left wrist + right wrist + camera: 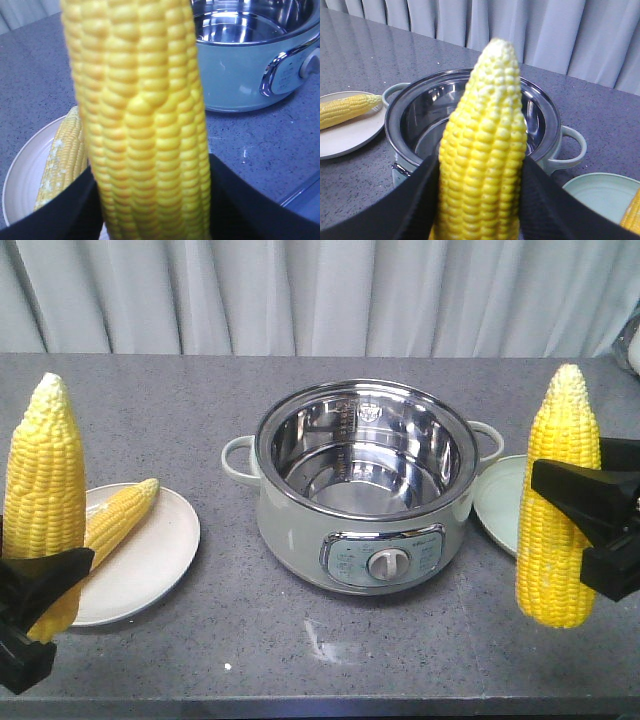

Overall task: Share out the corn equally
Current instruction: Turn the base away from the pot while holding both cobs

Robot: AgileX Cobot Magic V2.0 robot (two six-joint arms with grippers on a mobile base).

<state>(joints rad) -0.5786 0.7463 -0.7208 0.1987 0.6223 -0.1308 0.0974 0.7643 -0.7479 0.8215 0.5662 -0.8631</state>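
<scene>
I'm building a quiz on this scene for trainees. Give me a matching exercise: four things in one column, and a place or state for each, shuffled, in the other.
Things:
1. left-held cob
2. white-plate cob
3. pot
4. green plate

Places or states:
A. lying on its side
B. partly hidden behind the right-held cob
C. upright, tip up
D. empty, between the two plates

Pairs: 1-C; 2-A; 3-D; 4-B
</scene>
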